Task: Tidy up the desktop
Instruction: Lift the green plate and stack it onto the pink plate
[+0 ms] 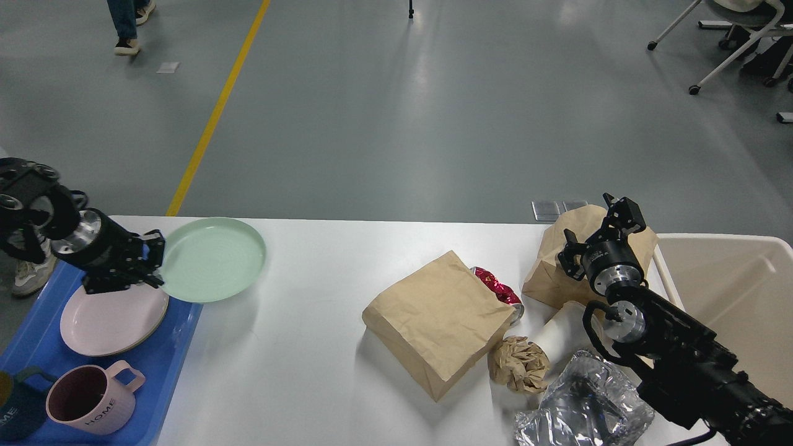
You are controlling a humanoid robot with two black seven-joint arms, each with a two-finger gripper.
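A lab or test hall: a wide grey floor (396,111) with a yellow line (214,114), wheeled chairs (737,37), and a white desk (310,371) standing in open space.

1. A smooth grey-green polished floor (396,111) fills the upper half of the view, with soft pale streaks of reflected light.
2. A straight yellow painted floor line (217,111) runs diagonally across it.
3. A small white square floor patch (168,67) lies beside that line.
4. White-framed wheeled chairs (737,37) stand at the top right corner.
5. Two small grey metal floor plates (560,209) sit side by side.
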